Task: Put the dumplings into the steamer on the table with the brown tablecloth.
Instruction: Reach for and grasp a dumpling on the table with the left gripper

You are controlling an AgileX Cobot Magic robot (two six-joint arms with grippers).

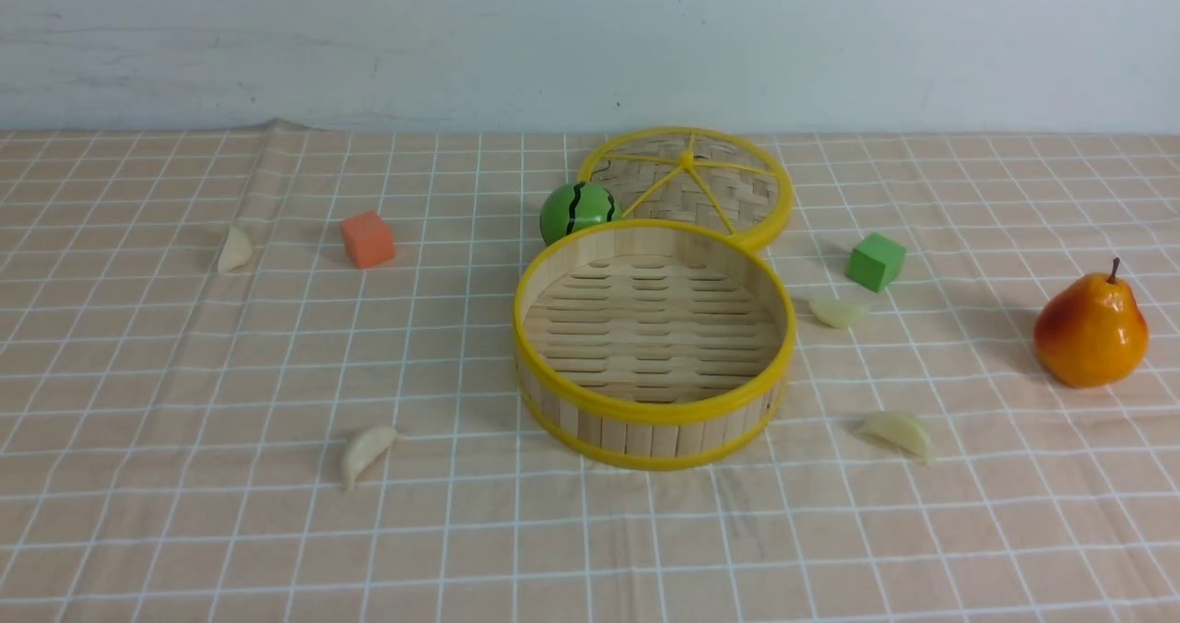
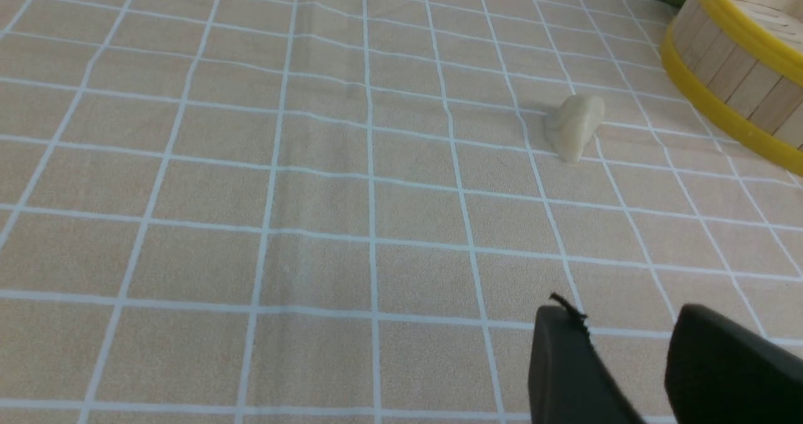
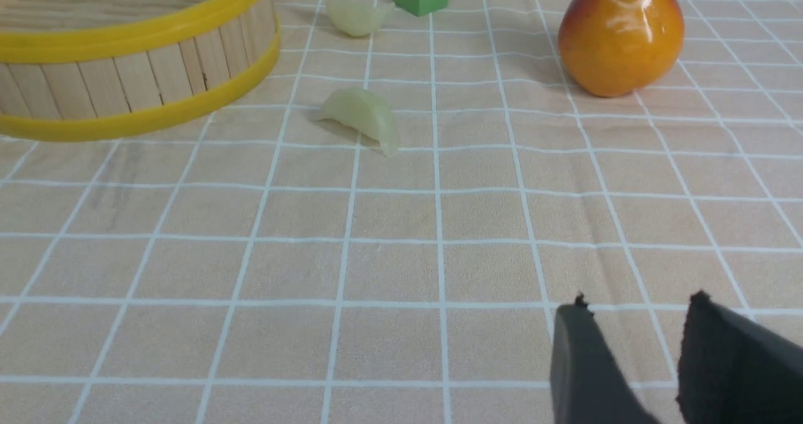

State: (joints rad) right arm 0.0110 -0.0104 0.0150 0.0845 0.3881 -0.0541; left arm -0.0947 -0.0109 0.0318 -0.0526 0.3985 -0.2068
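The steamer [image 1: 653,420] stands in the middle of the brown tablecloth [image 1: 184,531], with nothing in it. Four dumplings lie on the cloth: one far left [image 1: 234,249], one front left [image 1: 366,451], one right of the steamer [image 1: 836,311], one front right [image 1: 898,431]. No gripper shows in the front view. In the left wrist view my left gripper [image 2: 627,320] is part open and empty, well away from the front-left dumpling [image 2: 575,126]. In the right wrist view my right gripper [image 3: 637,308] is part open and empty, well away from the front-right dumpling [image 3: 361,115].
The woven steamer lid [image 1: 728,185] lies behind the steamer, with a green striped ball [image 1: 577,211] beside it. An orange cube [image 1: 367,239] sits at the left, a green cube [image 1: 876,261] at the right and an orange pear [image 1: 1091,329] at the far right.
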